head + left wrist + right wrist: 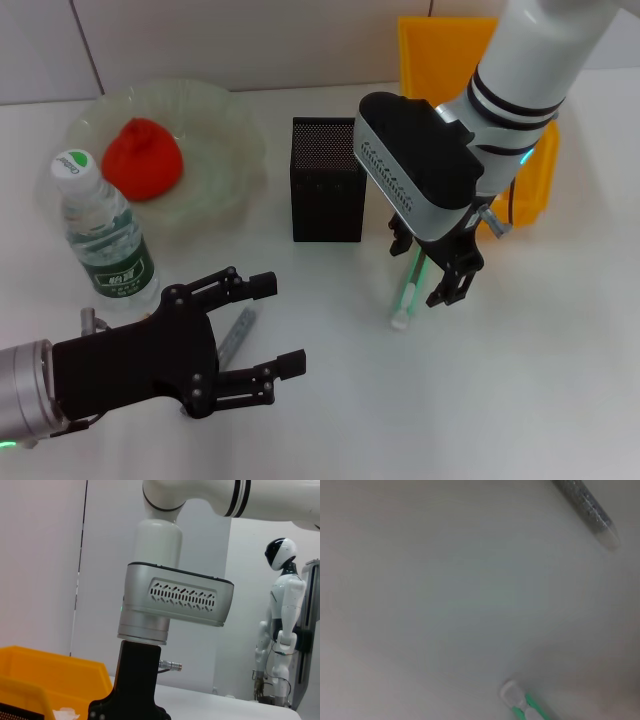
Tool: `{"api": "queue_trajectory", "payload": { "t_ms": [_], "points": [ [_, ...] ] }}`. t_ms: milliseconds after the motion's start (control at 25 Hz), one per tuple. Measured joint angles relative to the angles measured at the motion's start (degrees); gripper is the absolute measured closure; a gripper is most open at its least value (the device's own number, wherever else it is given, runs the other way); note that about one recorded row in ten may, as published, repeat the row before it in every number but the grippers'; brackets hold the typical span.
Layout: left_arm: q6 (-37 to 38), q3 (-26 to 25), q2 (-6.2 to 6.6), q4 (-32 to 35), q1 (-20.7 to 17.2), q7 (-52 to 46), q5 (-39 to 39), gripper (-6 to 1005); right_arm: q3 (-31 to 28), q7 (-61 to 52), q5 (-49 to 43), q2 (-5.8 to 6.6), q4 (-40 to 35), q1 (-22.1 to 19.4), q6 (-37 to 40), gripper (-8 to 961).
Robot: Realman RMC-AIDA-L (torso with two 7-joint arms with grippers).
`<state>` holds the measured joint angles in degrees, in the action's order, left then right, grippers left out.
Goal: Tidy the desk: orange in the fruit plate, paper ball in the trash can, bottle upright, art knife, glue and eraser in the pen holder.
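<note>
- On the white desk [520, 400], in the head view, the right gripper [432, 262] hangs fingers-down directly over the upper end of the green-and-white art knife [405, 293]; its fingers are spread apart, one on each side of the knife's line, and they hold nothing.
- The art knife lies flat on the desk, just beside the black mesh pen holder [327, 180], with its white tip pointing toward the robot. The right wrist view shows that same white-and-green tip [520, 702] lying on the bare surface.
- Low on the robot's left, the left gripper [275, 325] is held level above the desk with its fingers wide open and empty.
- A grey glue stick [236, 336] lies flat between those open fingers as seen from the head; whether anything touches it cannot be told. The right wrist view also shows it [586, 507] well apart from the knife tip.
- The water bottle [103, 232] stands upright near the left edge, just beside the fruit plate [225, 120].
- The orange [143, 159] sits in the fruit plate.
- The yellow trash can [430, 55] stands behind the right arm; the left wrist view shows its rim [50, 667] and a scrap of white paper ball [64, 713] inside.
</note>
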<state>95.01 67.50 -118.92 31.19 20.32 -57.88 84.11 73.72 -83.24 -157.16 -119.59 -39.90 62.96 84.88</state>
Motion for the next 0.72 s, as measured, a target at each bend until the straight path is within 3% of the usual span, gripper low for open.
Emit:
{"api": "queue_trajectory", "payload": {
  "t_ms": [720],
  "points": [
    [0.0, 0.2, 0.09, -1.5, 0.0, 1.9, 0.0, 150, 4.5, 0.5, 3.7, -0.15, 4.1, -0.2, -3.6, 200]
  ]
}}
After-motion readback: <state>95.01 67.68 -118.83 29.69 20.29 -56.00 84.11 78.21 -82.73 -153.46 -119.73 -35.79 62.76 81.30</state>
